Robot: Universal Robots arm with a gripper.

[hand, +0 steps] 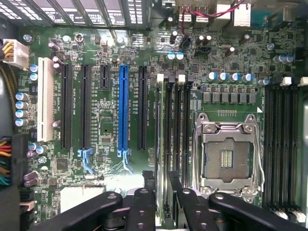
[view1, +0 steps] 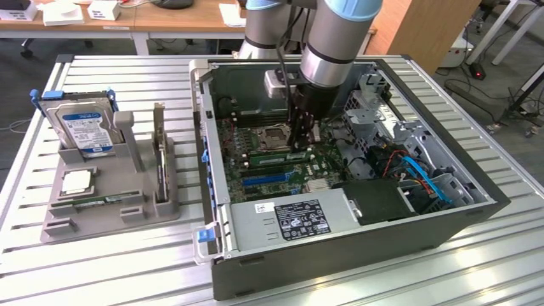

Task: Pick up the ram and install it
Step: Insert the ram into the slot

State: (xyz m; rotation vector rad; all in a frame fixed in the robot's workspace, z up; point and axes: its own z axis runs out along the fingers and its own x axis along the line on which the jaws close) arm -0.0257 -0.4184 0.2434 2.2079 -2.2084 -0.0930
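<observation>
The exterior view slants down from high beside the open computer case on the desk. The wrist view looks straight down, close over its motherboard; both share the processor socket.

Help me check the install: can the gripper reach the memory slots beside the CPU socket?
Probably yes. The computer case lies open, the gripper hangs right over the memory slots beside the CPU socket, with no cable crossing them.

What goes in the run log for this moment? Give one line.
gripper: part open | position: over memory slots beside processor socket | seated: cannot tell
</observation>
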